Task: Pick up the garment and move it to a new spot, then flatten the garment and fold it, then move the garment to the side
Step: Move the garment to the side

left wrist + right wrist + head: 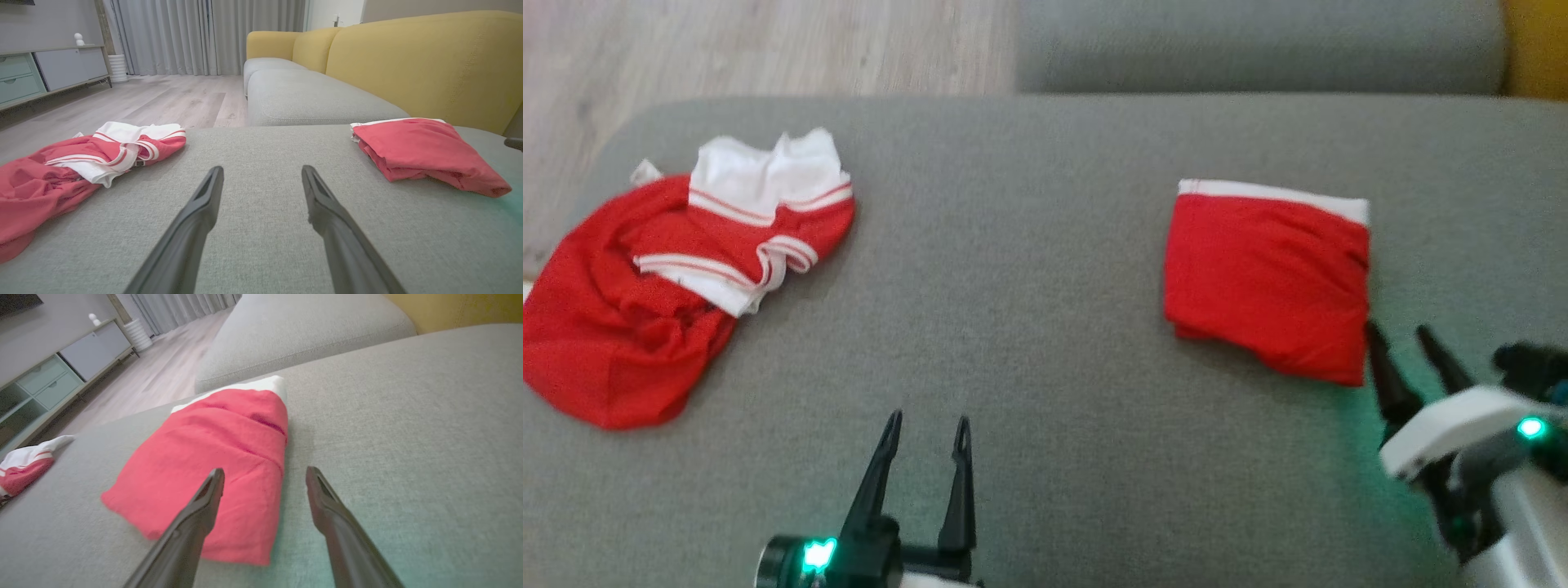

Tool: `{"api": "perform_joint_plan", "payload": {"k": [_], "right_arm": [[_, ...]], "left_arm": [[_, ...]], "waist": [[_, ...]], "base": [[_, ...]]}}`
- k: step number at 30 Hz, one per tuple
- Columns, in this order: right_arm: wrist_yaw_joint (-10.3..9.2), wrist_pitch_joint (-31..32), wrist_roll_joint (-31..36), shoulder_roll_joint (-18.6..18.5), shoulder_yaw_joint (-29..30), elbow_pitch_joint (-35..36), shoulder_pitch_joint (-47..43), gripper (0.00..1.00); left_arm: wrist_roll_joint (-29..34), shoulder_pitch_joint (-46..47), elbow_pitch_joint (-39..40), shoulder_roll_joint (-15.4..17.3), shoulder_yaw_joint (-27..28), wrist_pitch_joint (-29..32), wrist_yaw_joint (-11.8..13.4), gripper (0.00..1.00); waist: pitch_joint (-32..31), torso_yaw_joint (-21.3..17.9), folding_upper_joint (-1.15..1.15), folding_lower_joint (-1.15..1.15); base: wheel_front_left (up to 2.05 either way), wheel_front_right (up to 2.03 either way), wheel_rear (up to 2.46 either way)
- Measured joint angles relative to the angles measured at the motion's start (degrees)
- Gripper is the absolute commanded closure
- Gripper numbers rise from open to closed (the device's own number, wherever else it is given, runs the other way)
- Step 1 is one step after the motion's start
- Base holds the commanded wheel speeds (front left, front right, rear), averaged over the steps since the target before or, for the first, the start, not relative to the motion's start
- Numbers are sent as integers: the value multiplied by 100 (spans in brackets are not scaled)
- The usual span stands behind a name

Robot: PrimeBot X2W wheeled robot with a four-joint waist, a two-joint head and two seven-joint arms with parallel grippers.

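Note:
A folded red garment (1270, 278) with a white band along its far edge lies on the right part of the grey sofa seat (1029, 286). It also shows as the folded garment (220, 461) and the folded garment (421, 153). My right gripper (1401, 335) stands open at its near right corner, fingers apart with nothing between them; in the right wrist view the right gripper (264, 473) has one finger over the cloth's edge. My left gripper (927, 425) is open over bare seat, the left gripper (261, 171) holding nothing.
A crumpled red and white garment (662, 286) lies at the seat's left edge, the same crumpled garment (81, 163). Beyond are a second grey cushion (310, 98), yellow backrest (425, 61), wooden floor (155, 98) and a cabinet (41, 73).

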State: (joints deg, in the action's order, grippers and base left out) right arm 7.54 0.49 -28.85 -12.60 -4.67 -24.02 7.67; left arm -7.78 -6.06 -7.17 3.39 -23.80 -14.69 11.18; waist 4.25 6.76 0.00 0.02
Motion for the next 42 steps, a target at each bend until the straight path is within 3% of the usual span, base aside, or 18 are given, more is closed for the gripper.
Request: {"api": "perform_joint_plan", "payload": {"k": [6,13,15,17,23,28,35,39,40,41,42], "right_arm": [[0,622,-275,-288,187,-411,676,0],[0,944,-539,-305,152,-839,1061,0],[0,965,-654,-315,60,-850,1154,64],[0,970,-777,-336,-65,-865,1271,100],[-1,907,-891,-709,-232,-867,1402,100],[0,850,-615,-1445,-193,-853,1593,100],[0,826,-111,-2293,249,-1084,2079,100],[0,590,353,-2587,643,-1438,2421,100],[0,527,491,-2592,759,-1538,2514,73],[-1,504,598,-2584,789,-1591,2598,63],[-1,420,694,-2557,856,-1653,2668,63]], "left_arm": [[-240,479,19,-14,-129,0,52,0],[-301,804,19,-23,-296,0,145,0],[-353,859,20,-23,-319,0,179,0],[-353,890,16,-23,-358,0,194,0],[-352,941,13,-25,-360,0,194,0],[-337,1086,18,-26,-353,0,183,0],[-219,1529,26,-32,-307,0,135,0],[-196,1697,26,-35,-283,0,92,0],[-171,1734,26,-36,-285,0,91,0],[-170,1769,24,-36,-281,0,89,0],[-170,1800,23,-42,-282,0,83,0]], "waist": [[500,81,0,0],[843,174,0,-1],[909,172,0,-1],[947,135,0,0],[998,-104,0,-2],[1161,-345,0,-2],[1639,-578,0,-1],[1910,-673,0,-1],[1959,-695,0,0],[1995,-717,0,0],[2011,-741,0,0]], "base": [[0,0,0],[0,0,0],[0,0,0],[0,0,0],[0,0,0],[0,0,0],[0,0,0],[0,0,0],[0,0,0],[0,0,0],[0,0,0]]}}
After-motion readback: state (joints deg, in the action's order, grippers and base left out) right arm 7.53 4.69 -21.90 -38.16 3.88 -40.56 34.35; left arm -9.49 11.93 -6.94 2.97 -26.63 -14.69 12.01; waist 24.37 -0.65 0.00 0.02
